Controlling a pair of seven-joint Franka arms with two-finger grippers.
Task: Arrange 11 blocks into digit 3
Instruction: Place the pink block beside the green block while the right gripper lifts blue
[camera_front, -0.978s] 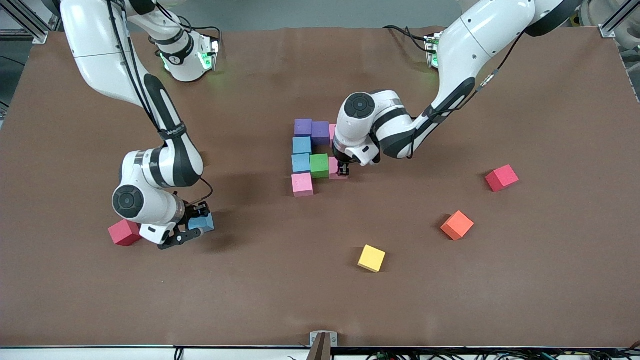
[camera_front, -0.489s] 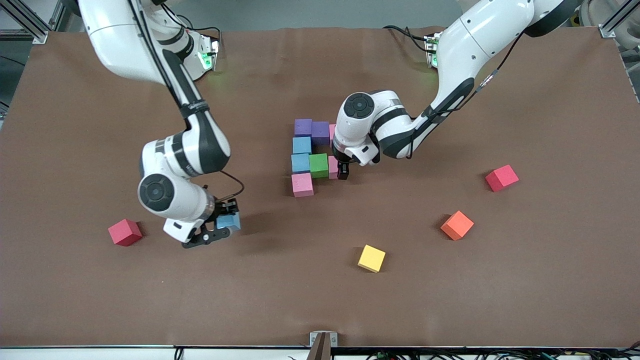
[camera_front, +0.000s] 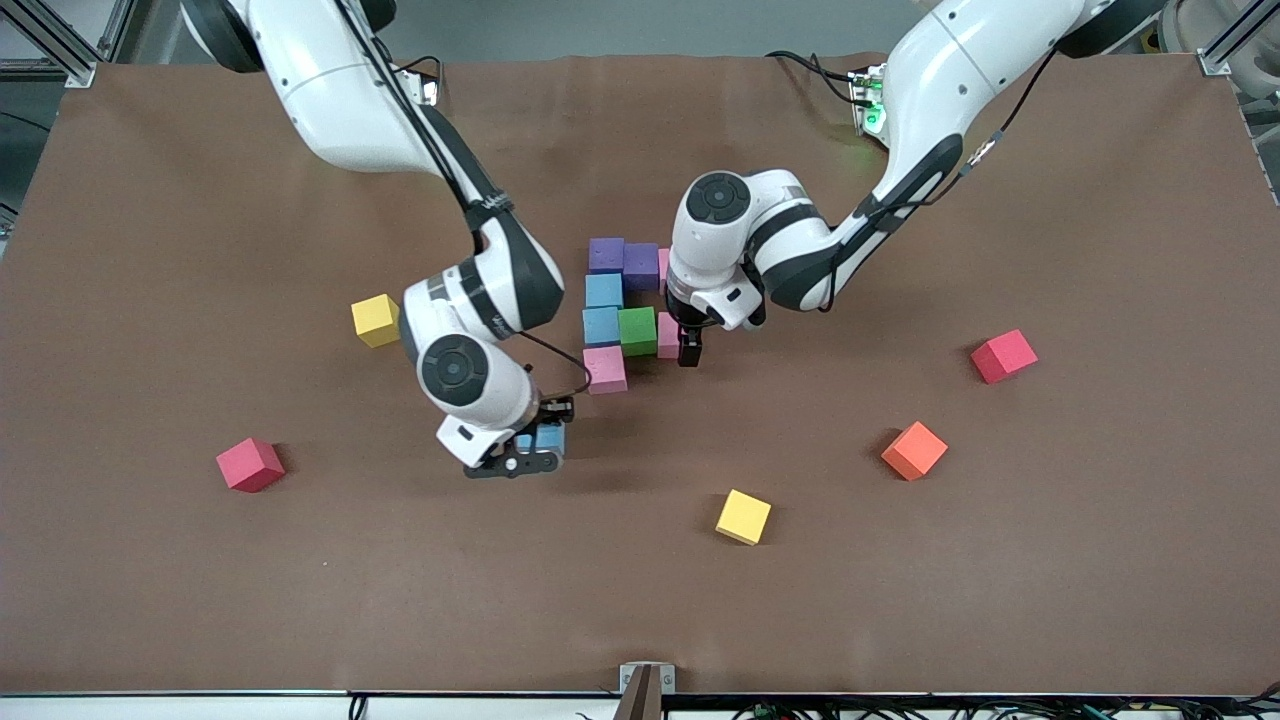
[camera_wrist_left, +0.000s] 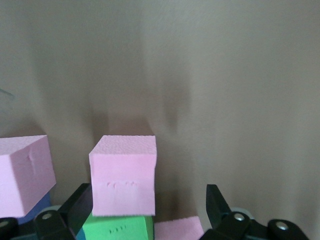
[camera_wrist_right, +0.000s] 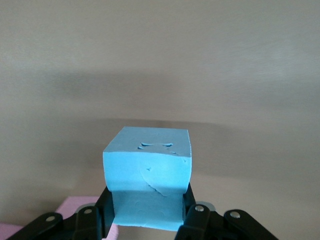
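The part-built figure has two purple cubes (camera_front: 606, 254), a half-hidden pink cube (camera_front: 664, 268), two blue cubes (camera_front: 603, 290), a green cube (camera_front: 638, 331) and two more pink cubes (camera_front: 667, 335) (camera_front: 605, 369). My left gripper (camera_front: 688, 348) is open and empty, just above the pink cube beside the green one. The left wrist view shows its gripper (camera_wrist_left: 148, 197) spread wide around a pink cube (camera_wrist_left: 122, 180) and the green cube (camera_wrist_left: 117, 229). My right gripper (camera_front: 535, 452) (camera_wrist_right: 147, 205) is shut on a blue cube (camera_front: 548, 438) (camera_wrist_right: 147, 170) over bare table near the figure. The orange cube (camera_front: 913, 450) and a yellow cube (camera_front: 743, 516) lie loose.
A second yellow cube (camera_front: 375, 320) lies toward the right arm's end of the table. One red cube (camera_front: 250, 464) lies near that end too, and another (camera_front: 1003, 355) toward the left arm's end. The right arm's elbow (camera_front: 480, 290) hangs beside the figure.
My right gripper has carried the blue cube from beside the red cube across toward the figure, uncovering a yellow cube. My left gripper has stayed at the pink cube and shifted slightly.
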